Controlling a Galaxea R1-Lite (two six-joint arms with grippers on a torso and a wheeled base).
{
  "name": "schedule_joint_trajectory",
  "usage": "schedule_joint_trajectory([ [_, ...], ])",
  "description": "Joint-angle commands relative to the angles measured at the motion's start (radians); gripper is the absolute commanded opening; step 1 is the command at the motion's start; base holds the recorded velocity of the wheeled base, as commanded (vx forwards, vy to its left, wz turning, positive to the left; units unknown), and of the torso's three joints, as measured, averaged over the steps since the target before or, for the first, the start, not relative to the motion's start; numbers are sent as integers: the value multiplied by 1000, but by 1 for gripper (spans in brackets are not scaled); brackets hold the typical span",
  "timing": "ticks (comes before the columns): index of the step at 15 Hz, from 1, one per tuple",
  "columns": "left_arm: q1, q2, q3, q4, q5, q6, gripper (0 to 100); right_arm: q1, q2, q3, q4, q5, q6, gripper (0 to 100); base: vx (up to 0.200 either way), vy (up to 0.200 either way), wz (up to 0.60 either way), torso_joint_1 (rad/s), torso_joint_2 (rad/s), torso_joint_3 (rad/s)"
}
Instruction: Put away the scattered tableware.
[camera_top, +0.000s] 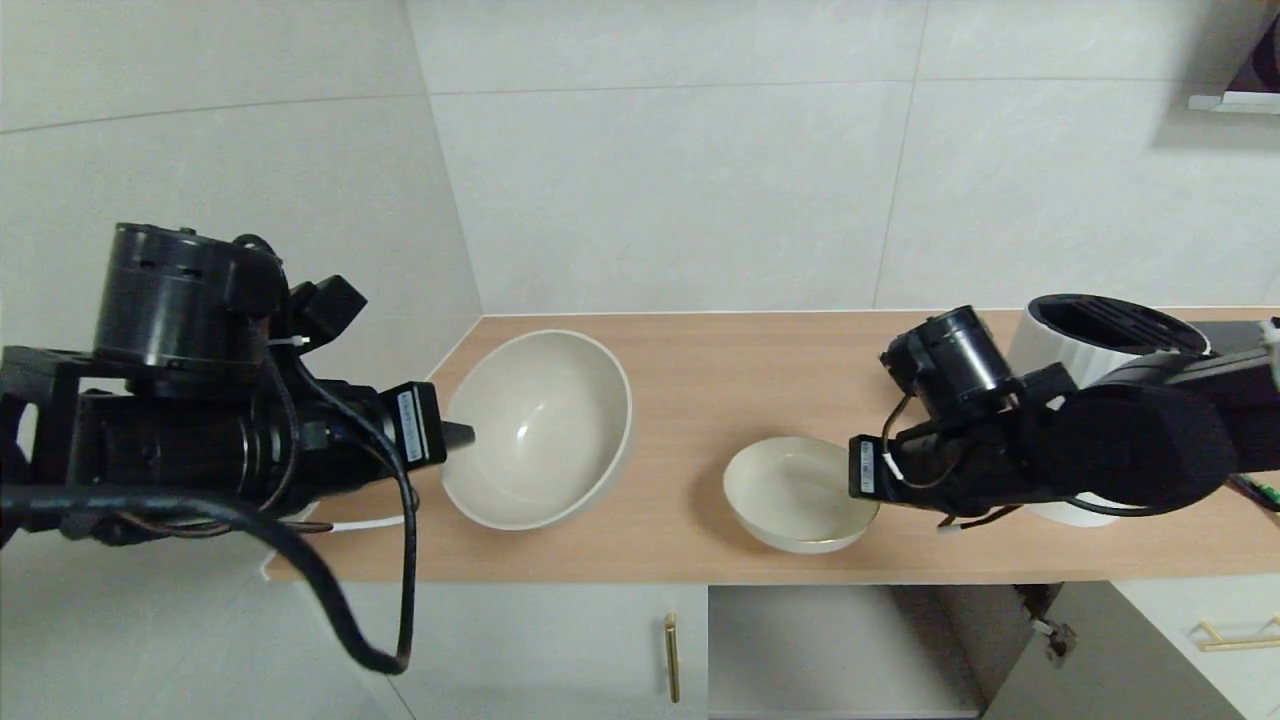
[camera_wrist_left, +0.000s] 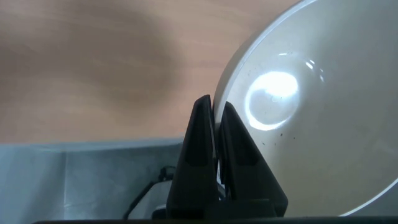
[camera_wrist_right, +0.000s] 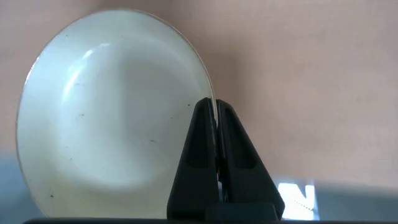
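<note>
A wooden surface (camera_top: 700, 370) is seen running along a tiled wall (camera_top: 680, 180), and two pale bowls are found on or just above it.

The big bowl (camera_top: 540, 430) is placed toward the left end of the surface, near the corner where the wall turns. It is tilted steeply, so that its inside is turned up and forward, and a bright glint is seen in its hollow. Its left rim is pinched between the left fingers (camera_wrist_left: 200, 130), which are closed almost fully, with only the thin rim held between them. Whether its base touches the surface cannot be told.

The small bowl (camera_top: 795, 490) is placed right of the middle, close to the front edge and well apart from the big bowl. It is shallow and cream inside, and a few tiny dark specks are seen on it in the right wrist view. Its right rim is gripped by the right fingers (camera_wrist_right: 200, 134), which are likewise pressed nearly together on the thin edge. It appears slightly tipped, and contact with the surface cannot be judged.

A white ribbed container (camera_top: 1050, 345) with a dark slatted inside is stood at the right end of the surface, behind the right arm.

Below the front edge, a cabinet (camera_top: 560, 640) is seen with a gold handle (camera_top: 672, 655) on its door and an open compartment (camera_top: 800, 640) beside it.
</note>
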Motion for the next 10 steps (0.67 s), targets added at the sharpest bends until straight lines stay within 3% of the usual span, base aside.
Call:
schedule_joint_trajectory([
  [1, -12, -93, 46, 4, -15, 18, 0, -6, -171, 91, 0, 46, -17, 0, 0, 0, 0, 0, 0, 0],
  [5, -31, -162, 100, 1, -17, 22, 0, 11, -320, 184, 6, 44, -39, 0, 0, 0, 0, 0, 0, 0],
  [7, -31, -182, 134, -2, -17, 24, 0, 43, -410, 241, 74, 57, -36, 0, 0, 0, 0, 0, 0, 0],
  [10, -40, -169, 140, -2, -18, 24, 0, 43, -409, 253, 83, 61, -39, 0, 0, 0, 0, 0, 0, 0],
])
